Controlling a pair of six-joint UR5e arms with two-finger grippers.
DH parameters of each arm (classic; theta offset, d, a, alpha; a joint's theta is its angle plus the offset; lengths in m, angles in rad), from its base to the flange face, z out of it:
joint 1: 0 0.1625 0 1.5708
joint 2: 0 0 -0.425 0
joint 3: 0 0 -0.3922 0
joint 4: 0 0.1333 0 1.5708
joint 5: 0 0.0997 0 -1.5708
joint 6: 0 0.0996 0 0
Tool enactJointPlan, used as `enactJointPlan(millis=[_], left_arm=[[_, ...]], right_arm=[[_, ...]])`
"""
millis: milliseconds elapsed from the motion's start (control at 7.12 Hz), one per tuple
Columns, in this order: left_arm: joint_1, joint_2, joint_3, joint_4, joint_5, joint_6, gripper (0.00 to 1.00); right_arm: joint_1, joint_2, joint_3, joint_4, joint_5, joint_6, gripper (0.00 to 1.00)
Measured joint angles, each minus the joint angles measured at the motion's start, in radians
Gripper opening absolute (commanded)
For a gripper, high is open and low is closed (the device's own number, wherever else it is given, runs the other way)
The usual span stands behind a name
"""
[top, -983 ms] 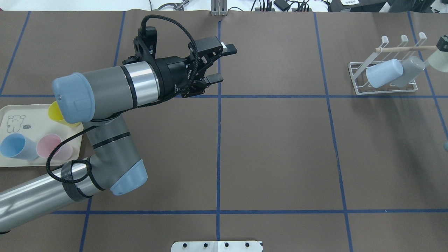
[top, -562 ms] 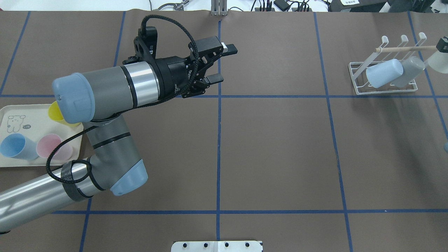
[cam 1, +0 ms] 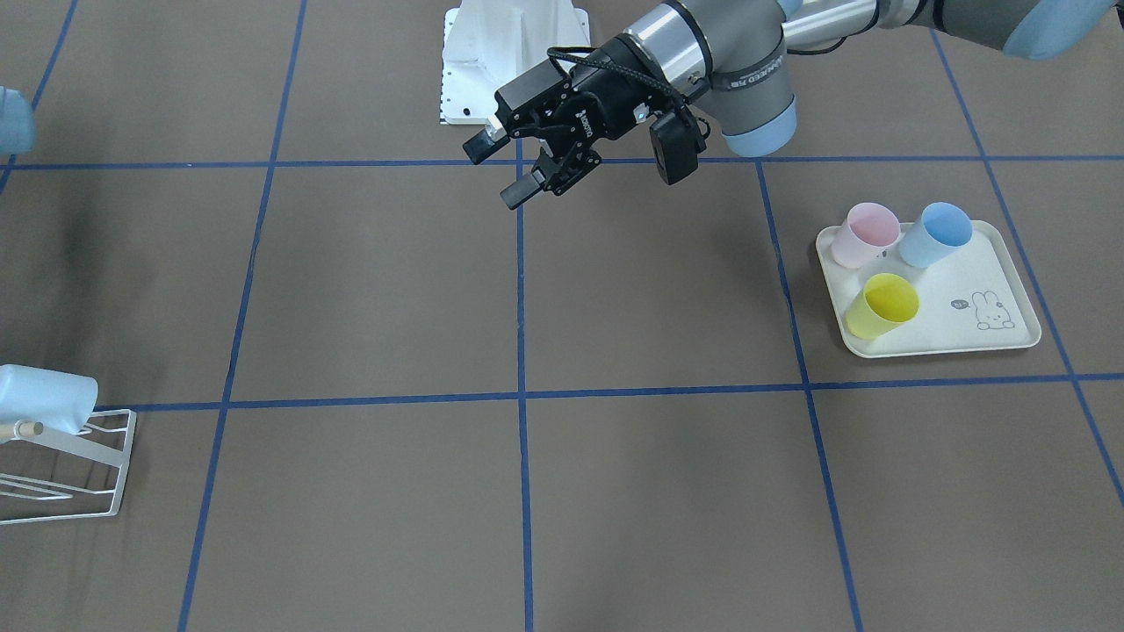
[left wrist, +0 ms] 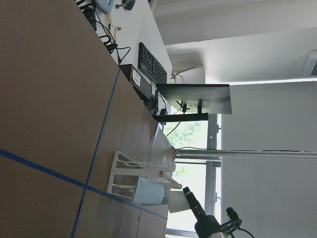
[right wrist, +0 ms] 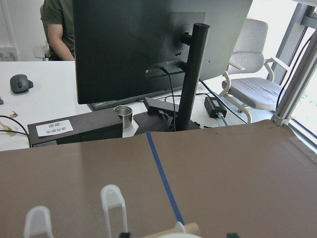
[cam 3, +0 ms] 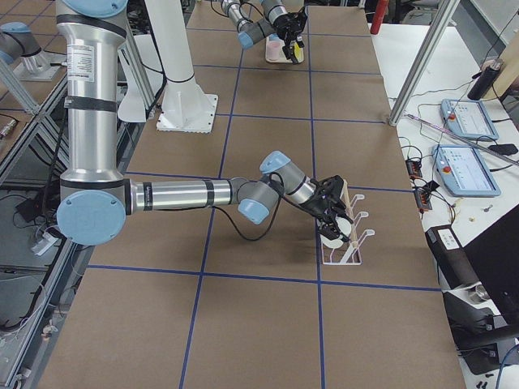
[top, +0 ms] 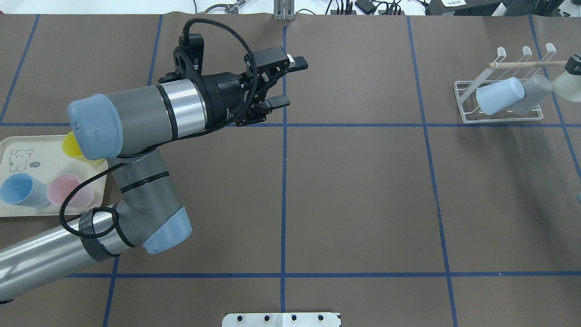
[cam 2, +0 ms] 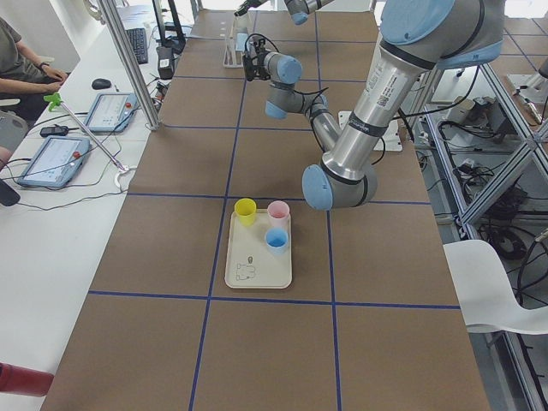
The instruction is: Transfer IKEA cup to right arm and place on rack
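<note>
Our left gripper hangs released and empty above the table, over the centre line on the side away from our base, its fingers spread wide. Our right gripper is at the rack, far off on our right, and looks clenched on the cup, a pale whitish one. That cup is tilted at the outer end of the wooden peg, just beside the rack; we cannot tell whether it touches the peg. Two more lean on the slanted rods, a light blue cup and a grey cup, touching each other. On our left sits the tray with a yellow cup, a pink cup and a blue cup, mouths up.
</note>
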Motion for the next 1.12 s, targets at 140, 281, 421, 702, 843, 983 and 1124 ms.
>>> enactJointPlan(millis=[140,281,421,702,843,983,1124], left_arm=[[0.0,0.0,-0.001,0.0,0.0,0.0,0.99],[-0.001,0.0,-0.002,0.0,-0.001,0.0,0.99],[-0.001,0.0,-0.003,0.0,-0.001,0.0,0.99],[-0.001,0.0,-0.006,0.001,-0.002,0.0,0.99],[-0.001,0.0,-0.008,0.004,-0.002,0.0,0.99],[-0.004,0.0,-0.009,0.006,-0.002,0.001,0.99],[-0.013,0.0,-0.012,0.035,-0.008,0.043,0.99]], right_arm=[[-0.002,-0.003,0.0,0.001,0.0,0.0,0.99],[-0.005,-0.005,0.0,0.003,0.001,0.001,1.0],[-0.008,-0.005,0.001,0.006,0.001,0.004,1.0],[-0.01,-0.028,0.003,0.048,0.012,0.006,1.0],[-0.011,-0.049,0.021,0.069,0.026,0.006,1.0],[-0.01,-0.083,0.08,0.069,0.064,0.006,1.0],[-0.009,-0.133,0.174,0.041,0.117,0.005,1.0]])
